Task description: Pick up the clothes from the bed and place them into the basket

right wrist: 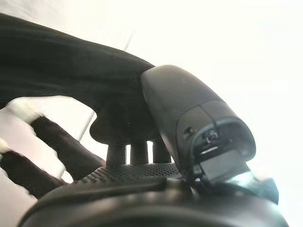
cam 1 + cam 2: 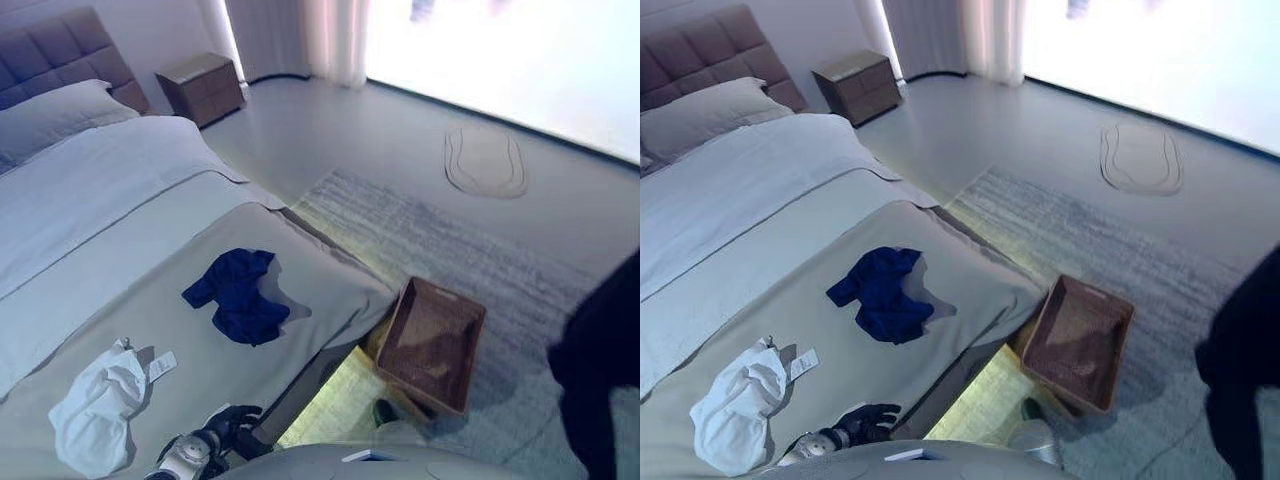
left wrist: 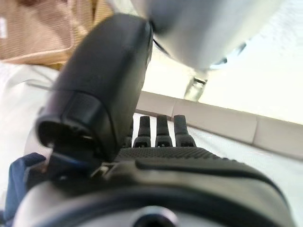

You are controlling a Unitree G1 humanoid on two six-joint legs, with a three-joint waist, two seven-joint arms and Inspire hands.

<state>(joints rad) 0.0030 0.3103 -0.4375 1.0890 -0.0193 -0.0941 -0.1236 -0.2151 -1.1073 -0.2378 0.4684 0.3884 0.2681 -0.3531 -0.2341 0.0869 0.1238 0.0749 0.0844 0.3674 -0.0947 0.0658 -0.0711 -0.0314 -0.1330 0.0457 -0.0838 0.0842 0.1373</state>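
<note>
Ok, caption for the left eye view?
Blue garment and white garment lie on the bed; basket waits beside it.

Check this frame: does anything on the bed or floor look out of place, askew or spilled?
Two garments lie crumpled on the bed cover: a dark blue one mid-bed and a white one nearer the foot. The brown basket sits tilted on the rug beside the bed and looks empty. Nothing looks spilled or damaged.
</note>
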